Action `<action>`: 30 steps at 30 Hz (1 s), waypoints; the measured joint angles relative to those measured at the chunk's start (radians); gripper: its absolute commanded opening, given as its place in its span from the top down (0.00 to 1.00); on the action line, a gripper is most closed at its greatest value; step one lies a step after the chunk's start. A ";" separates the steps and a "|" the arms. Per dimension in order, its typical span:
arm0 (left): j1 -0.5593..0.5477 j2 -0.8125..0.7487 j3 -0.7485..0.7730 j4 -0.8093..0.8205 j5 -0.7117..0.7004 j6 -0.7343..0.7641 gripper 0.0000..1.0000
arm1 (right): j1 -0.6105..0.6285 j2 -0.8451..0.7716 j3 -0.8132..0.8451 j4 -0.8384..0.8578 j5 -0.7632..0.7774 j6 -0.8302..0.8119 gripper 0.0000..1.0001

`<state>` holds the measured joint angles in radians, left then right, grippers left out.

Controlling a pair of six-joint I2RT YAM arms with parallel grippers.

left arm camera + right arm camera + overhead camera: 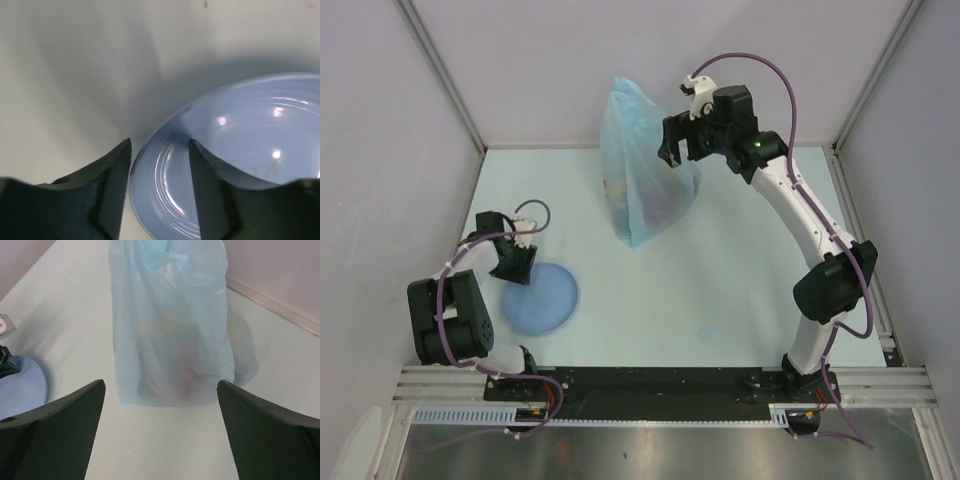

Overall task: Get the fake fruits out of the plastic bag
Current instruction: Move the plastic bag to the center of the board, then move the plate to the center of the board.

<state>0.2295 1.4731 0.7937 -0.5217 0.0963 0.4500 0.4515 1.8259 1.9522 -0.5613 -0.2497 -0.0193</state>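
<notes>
Table [740, 260]: plastic bag [645, 170] upright, fake fruits [185, 372] inside; right fingers [60, 430] wide; left fingers [100, 195] narrower, over plate [548, 300].

Where I work: a pale blue-white table [720, 290] enclosed by plain lilac-grey walls [620, 40] at the back and both sides. Aluminium posts [441, 75] mark the corners, a black rail [660, 385] lines my near edge, and soft overhead light throws faint shadows.

This is a robotics lab test cell. A pale table [740, 290] is boxed in by plain white wall panels [380, 150] on metal posts [440, 75]. A left arm [445, 310] and right arm [800, 210] with purple cables [745, 57] are bolted to a metal rail [440, 378] at its near edge
</notes>
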 measured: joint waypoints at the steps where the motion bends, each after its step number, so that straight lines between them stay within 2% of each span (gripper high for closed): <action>1: 0.000 0.011 0.002 0.006 0.014 0.009 0.53 | 0.005 -0.006 0.000 0.003 0.001 -0.003 0.00; 6: -0.012 0.042 0.025 0.026 0.041 0.034 0.64 | 0.019 -0.014 -0.004 0.010 0.008 -0.019 0.00; 7: -0.018 0.045 0.031 0.026 0.044 0.039 0.71 | 0.021 -0.014 -0.007 0.010 0.010 -0.023 0.01; 10: -0.085 0.060 0.049 0.026 0.057 0.057 0.77 | 0.026 -0.019 -0.031 0.013 0.024 -0.036 0.00; 12: -0.169 0.079 0.067 0.025 0.077 0.067 0.79 | 0.026 -0.029 -0.058 0.014 0.037 -0.045 0.00; 21: -0.495 0.179 0.173 0.021 0.170 0.055 0.81 | 0.003 -0.115 -0.161 0.013 0.102 -0.076 0.00; 30: -0.777 0.323 0.349 0.010 0.252 -0.008 0.82 | -0.137 -0.148 -0.169 0.028 0.130 -0.064 0.00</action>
<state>-0.5476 1.7962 1.1423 -0.5121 0.3485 0.4423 0.3141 1.6783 1.7828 -0.5335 -0.1200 -0.0830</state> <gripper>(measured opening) 0.185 0.994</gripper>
